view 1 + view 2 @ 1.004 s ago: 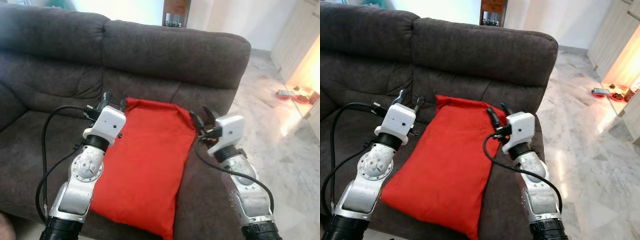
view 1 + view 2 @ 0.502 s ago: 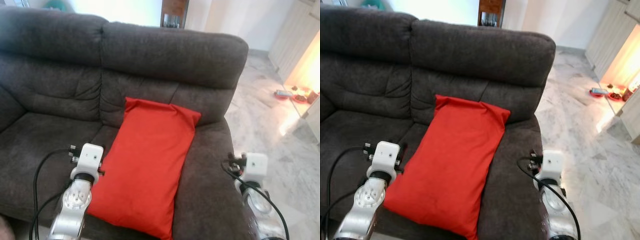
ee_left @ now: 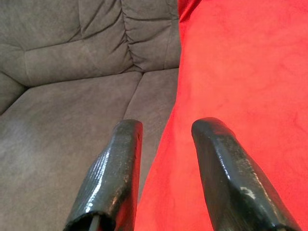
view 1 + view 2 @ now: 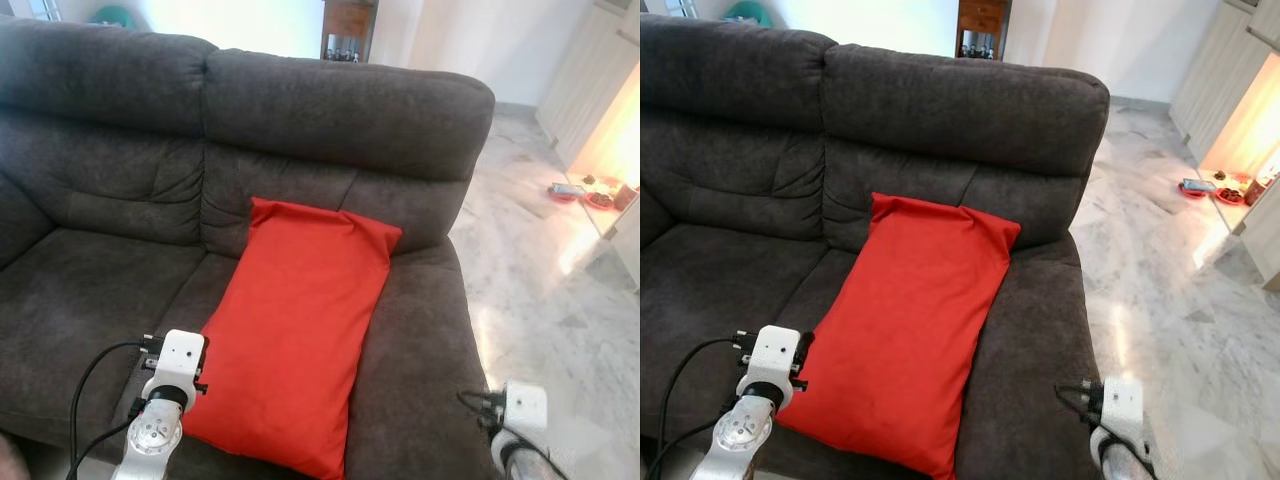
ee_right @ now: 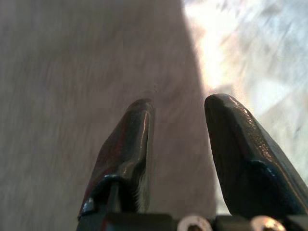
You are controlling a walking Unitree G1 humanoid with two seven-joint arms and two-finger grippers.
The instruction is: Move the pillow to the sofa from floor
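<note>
Pillow is on the sofa, lying lengthwise on the right-hand seat cushion: top edge propped against the backrest, bottom corner hanging slightly over the front edge of the seat. Nothing is holding it; the lean on the backrest and the cushion underneath carry it. Placement looks done to me.

Left tool: fingers apart, nothing between them, sitting low just beside the pillow's lower left edge. In the wrist view one finger is over grey cushion, the other over red fabric, so it points along the pillow's edge. Can't tell if it touches the fabric.

Right tool: fingers apart, empty, low by the sofa's right front corner, well apart from the pillow. It looks across sofa fabric with bright marble floor beside it.

Hard to make out:
- both arms cut off at the bottom of the head views
- right wrist view is blurred
- small items on the floor far right, too small to identify
</note>
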